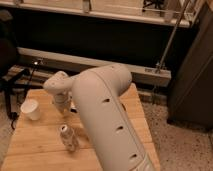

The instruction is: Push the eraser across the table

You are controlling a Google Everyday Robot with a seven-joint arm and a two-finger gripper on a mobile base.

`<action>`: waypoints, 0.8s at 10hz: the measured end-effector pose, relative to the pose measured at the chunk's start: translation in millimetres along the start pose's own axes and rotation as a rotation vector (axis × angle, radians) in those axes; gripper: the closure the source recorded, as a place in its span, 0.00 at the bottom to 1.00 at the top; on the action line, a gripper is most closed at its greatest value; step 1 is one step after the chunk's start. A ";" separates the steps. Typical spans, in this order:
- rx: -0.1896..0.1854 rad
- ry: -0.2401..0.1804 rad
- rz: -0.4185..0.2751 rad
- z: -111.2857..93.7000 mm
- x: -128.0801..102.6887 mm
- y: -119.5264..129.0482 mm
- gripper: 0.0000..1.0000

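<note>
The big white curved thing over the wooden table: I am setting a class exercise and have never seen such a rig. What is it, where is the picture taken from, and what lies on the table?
It is a robot arm, seen from above and behind, perhaps from the robot itself. It reaches over a pale wooden table. Its gripper hangs low at the arm's far end, near the table's middle. A white cup stands at the left. A small bottle stands nearer the camera. A dark bit beside the gripper may be the eraser; nothing is visibly held.
</note>
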 end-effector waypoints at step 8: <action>0.121 0.043 0.169 -33.3 -18.8 -101.6 1.00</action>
